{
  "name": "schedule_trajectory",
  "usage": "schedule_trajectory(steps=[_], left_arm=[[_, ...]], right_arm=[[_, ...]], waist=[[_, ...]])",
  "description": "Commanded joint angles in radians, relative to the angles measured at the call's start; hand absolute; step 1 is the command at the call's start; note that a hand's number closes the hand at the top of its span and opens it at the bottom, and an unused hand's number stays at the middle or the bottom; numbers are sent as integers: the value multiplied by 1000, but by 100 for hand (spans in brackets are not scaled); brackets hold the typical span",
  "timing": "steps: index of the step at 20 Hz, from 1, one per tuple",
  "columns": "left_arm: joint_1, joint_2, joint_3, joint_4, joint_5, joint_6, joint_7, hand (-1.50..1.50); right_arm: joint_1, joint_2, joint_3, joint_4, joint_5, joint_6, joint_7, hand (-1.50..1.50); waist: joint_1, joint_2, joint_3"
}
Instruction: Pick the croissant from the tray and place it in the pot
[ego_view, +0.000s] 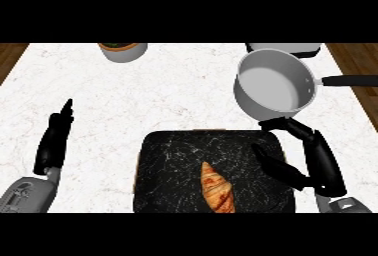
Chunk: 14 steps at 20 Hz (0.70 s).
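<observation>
both hands (55, 142) (314, 160) open — fingers relaxed

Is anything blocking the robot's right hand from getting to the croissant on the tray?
No, nothing visible blocks it. The right hand is open over the tray's right edge, and only bare tray lies between it and the croissant. The pot sits apart, beyond the tray's far right corner.

golden-brown croissant (216, 189); black marbled tray (177, 150); grey pot (275, 85)

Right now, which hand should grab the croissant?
Right. The right hand is open over the tray's right edge, close to the croissant, with the pot just beyond it. The left hand rests open on the counter, well left of the tray.
</observation>
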Motion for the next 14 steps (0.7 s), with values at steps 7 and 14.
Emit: schedule_trajectory(steps=[7,14], left_arm=[[58,91,46,-2,37,-50,79,0],[83,95,53,-13,32,-29,94,0]], right_arm=[[148,93,211,-39,718,-382,126,-150],[306,111,223,-68,1072,-205,410,-150]], waist=[[-19,-2,3],[-69,-3,-4]])
